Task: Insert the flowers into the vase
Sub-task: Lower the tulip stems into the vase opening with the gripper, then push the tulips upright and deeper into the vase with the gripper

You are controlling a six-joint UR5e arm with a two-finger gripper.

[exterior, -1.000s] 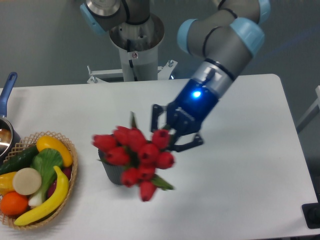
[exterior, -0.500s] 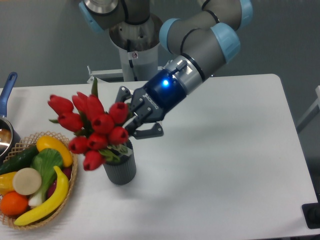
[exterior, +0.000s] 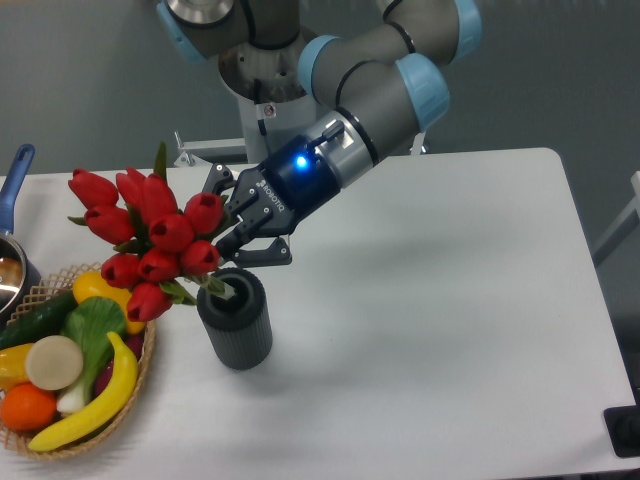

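My gripper [exterior: 232,226]: left of frame centre, just above the vase mouth, fingers closed around the flower stems; the bunch is in my hold.
Flowers [exterior: 145,240]: red tulip heads fanned out to the upper left of the vase, leaning left over the basket edge, stems running down and right toward the vase mouth.
Vase [exterior: 236,320]: dark ribbed cylinder, upright on the white table [exterior: 450,330], lower left of centre; stem ends seem to be at or just inside the rim, though I cannot tell how deep.
Wicker basket [exterior: 140,345]: at the far lower left, close beside the vase, full of fruit and vegetables.
Risk, tipping: the bunch is tilted and top-heavy; if I let go now it may lever the vase over leftward.
Risk, snagging: pushing down at this slant could catch stems on the rim and shove the vase.
Risk, collision: my lower finger is near the rim.
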